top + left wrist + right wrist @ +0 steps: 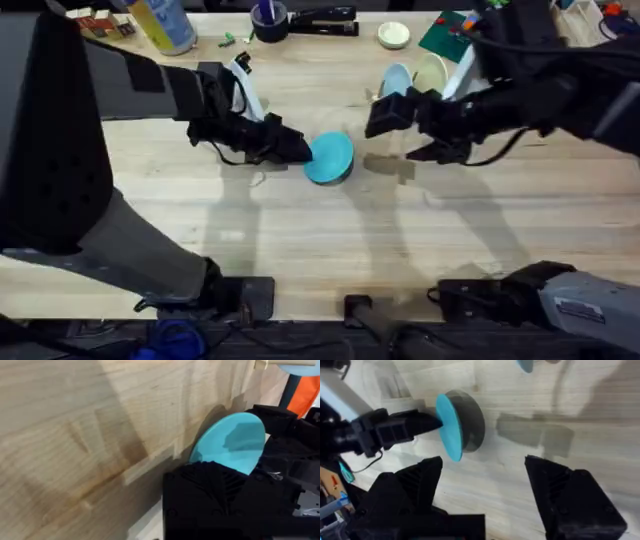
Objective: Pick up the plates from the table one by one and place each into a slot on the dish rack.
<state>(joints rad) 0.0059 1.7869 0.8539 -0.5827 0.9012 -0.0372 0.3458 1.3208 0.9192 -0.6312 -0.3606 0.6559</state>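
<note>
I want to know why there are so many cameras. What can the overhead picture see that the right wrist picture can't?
Overhead alone: the pale blue round plate and cream round plate standing in the light-wood dish rack. Right wrist alone: the right hand open, with its black fingers up close. Both: the left hand shut on the bright turquoise round plate, above the pale wooden table.

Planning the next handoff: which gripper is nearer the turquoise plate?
Left. The left gripper grips the turquoise plate by its edge; the right gripper hangs open, apart from it, toward the dish rack side.
</note>
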